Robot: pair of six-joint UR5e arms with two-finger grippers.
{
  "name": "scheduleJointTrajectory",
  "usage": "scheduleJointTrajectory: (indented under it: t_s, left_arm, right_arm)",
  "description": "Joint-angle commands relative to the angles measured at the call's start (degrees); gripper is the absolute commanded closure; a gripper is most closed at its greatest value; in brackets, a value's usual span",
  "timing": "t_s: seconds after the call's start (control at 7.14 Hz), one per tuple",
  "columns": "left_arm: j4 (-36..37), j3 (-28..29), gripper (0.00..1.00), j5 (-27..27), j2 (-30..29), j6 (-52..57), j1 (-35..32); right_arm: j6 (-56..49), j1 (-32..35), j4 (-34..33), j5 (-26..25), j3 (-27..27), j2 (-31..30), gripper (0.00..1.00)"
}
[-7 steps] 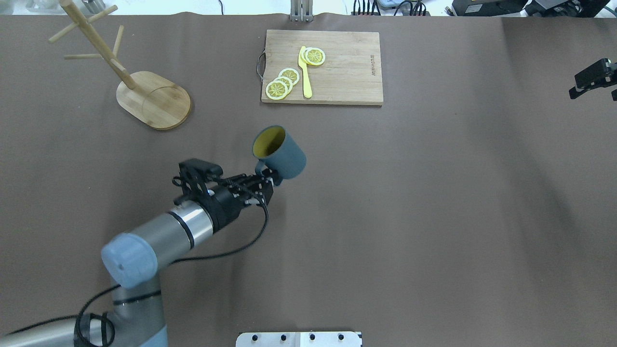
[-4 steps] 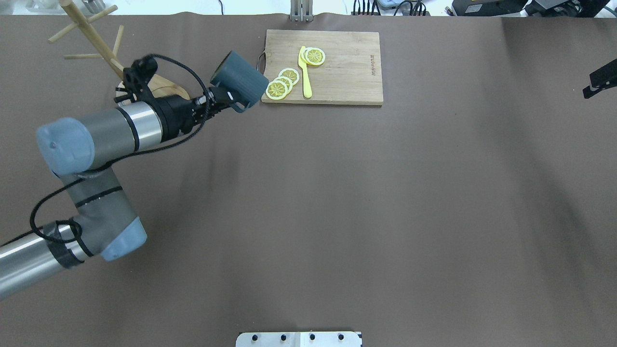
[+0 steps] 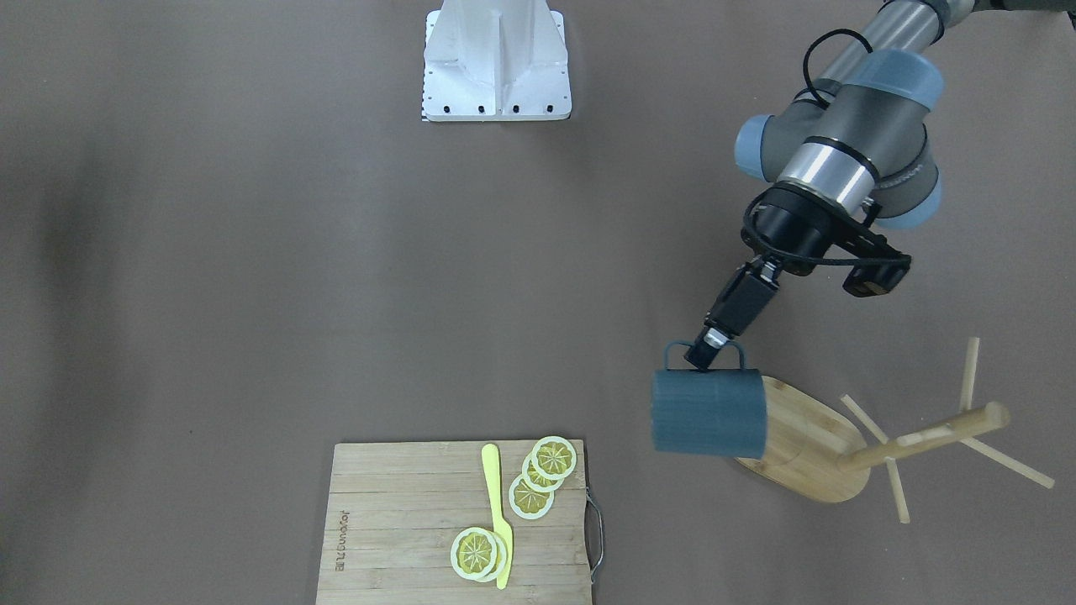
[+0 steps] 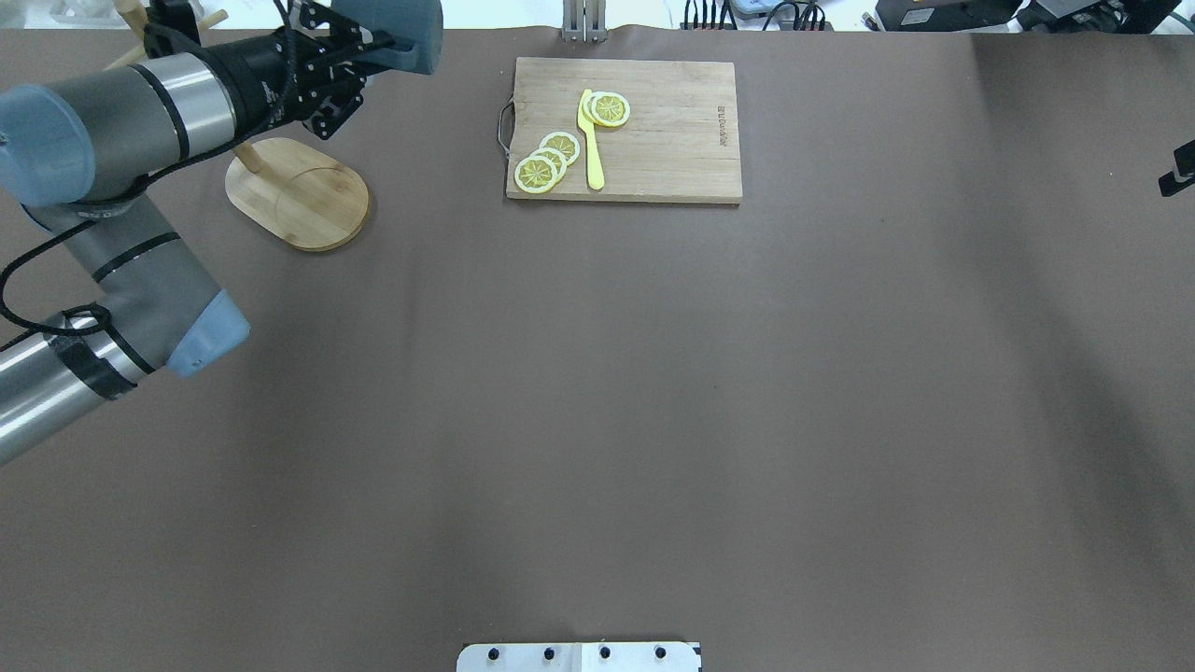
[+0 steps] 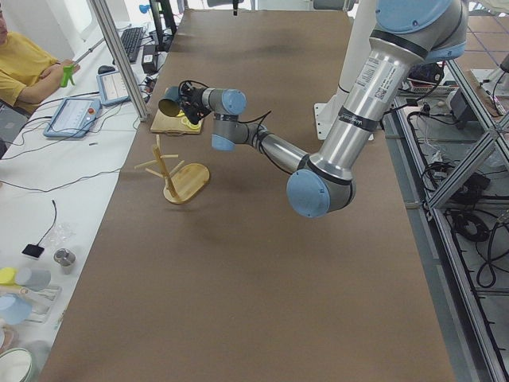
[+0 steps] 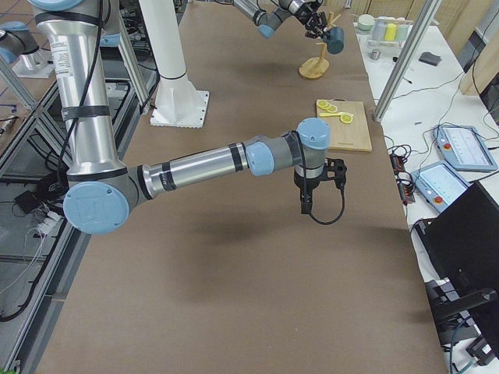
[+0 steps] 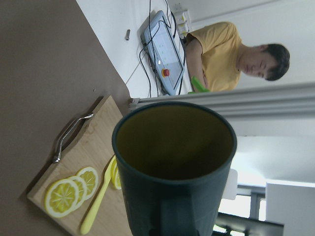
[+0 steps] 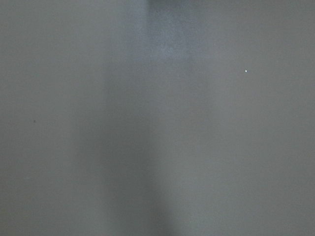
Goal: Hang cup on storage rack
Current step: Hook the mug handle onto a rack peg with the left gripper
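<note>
Cup [image 3: 709,413] hung sideways in the air beside storage rack [image 3: 925,437], at the bench's far-left corner. Left gripper [image 3: 704,353] was clamped on its handle, probably to steer the loop onto a peg. Right gripper [image 6: 306,204]: empty above the table; open or closed, couldn't tell.

opposing overhead, front views share cutting board [image 4: 672,140].

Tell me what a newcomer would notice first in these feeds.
The left gripper holds the dark blue-grey mug by its handle, tipped sideways in the air beside the bamboo mug tree, not yet on a peg. Next comes the cutting board with lemon slices and a yellow knife, along the table's far edge.
</note>
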Motion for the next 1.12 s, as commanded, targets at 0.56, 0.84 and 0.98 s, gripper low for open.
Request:
scheduleJointTrajectory:
  t_s: [0.56,0.84,0.98]
  left_arm:
    - [-2.42,2.37,1.0,11.08,2.11,-26.41,-1.26]
    - [-2.5,2.28,1.0,10.64,5.0,-29.78,-1.7]
    - [-2.77,2.28,1.0,10.11,5.37,-29.87,-2.05]
  right_arm:
    - [0.13,0.03,0.27,0.0,0.62,0.0,0.0]
    - [0.3,0.03,0.27,0.09,1.49,0.0,0.0]
    - [0.48,0.03,0.27,0.0,1.59,-0.09,0.0]
